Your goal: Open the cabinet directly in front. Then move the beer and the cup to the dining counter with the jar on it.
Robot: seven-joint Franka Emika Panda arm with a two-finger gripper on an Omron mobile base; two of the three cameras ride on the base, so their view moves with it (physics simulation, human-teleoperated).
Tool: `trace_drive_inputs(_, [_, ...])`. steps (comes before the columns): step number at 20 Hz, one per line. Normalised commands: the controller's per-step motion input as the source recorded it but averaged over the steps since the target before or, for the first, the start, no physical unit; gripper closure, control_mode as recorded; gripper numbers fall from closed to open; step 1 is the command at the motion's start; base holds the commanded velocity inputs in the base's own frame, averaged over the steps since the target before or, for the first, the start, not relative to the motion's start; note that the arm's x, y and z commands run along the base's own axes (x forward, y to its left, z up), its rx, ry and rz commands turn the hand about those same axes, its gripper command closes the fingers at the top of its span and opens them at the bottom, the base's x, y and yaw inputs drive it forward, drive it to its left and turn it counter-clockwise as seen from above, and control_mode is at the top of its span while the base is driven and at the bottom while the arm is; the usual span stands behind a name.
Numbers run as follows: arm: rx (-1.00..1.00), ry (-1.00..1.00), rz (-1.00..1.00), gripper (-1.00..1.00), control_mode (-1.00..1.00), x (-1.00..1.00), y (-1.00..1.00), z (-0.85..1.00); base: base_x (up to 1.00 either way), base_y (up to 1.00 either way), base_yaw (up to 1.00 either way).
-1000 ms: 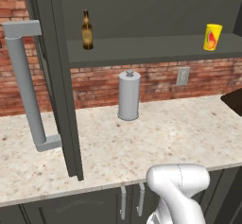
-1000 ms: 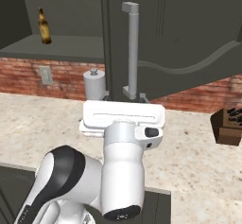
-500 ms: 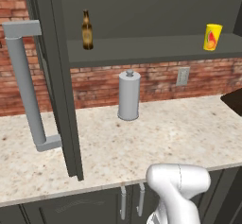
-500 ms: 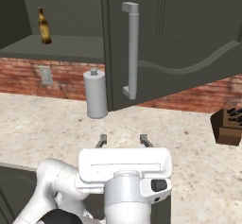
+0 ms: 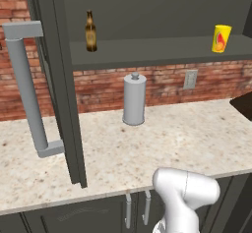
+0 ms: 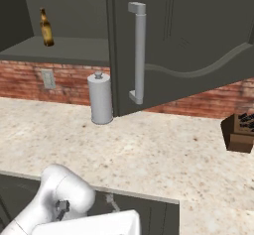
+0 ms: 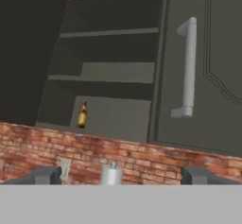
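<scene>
The cabinet (image 5: 147, 11) stands open, its left door (image 5: 59, 79) swung out toward me and its right door (image 6: 188, 35) swung out with a long grey handle (image 6: 138, 50). On the lower shelf, the brown beer (image 5: 90, 31) stands at the left and the yellow cup (image 5: 221, 39) at the right. The beer (image 6: 46, 27) also shows on the shelf in the right base view. In the hand view the beer (image 7: 82, 115) is far ahead and above my gripper (image 7: 120, 176), which is open and holds nothing, low and back from the cabinet. The dining counter and the jar are out of view.
A tall grey canister (image 5: 134, 99) with a knob top stands on the beige counter (image 5: 187, 138) by the brick wall. A brown box (image 6: 240, 132) sits at the counter's right. Low cabinet doors with small handles (image 5: 137, 208) lie under the counter's front edge.
In the right base view my hand has dropped from in front of the right door's handle to the bottom edge. The doors, the beer and the cup have not moved.
</scene>
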Motion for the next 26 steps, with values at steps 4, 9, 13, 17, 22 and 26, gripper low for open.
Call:
trace_drive_inputs(4, [-0.11,-0.18,-0.35,-1.0,-1.0,0.53,1.0,-0.12,0.0,0.0,0.0])
trace_drive_inputs(9, [-0.06,-0.01,-0.28,-1.0,-1.0,0.92,1.0,0.08,0.0,0.0,0.0])
trace_drive_inputs(13, [-0.06,0.05,-0.13,-1.0,-1.0,0.63,0.94,0.37,0.0,0.0,0.0])
trace_drive_inputs(17, [-0.1,0.0,-0.17,-1.0,-1.0,0.51,0.99,0.3,0.0,0.0,0.0])
trace_drive_inputs(22, [-0.07,0.04,-0.31,-1.0,-1.0,0.98,0.9,0.13,0.0,0.0,0.0])
trace_drive_inputs(26, [-0.03,0.11,-0.35,-1.0,-1.0,1.0,0.67,0.01,0.0,0.0,0.0])
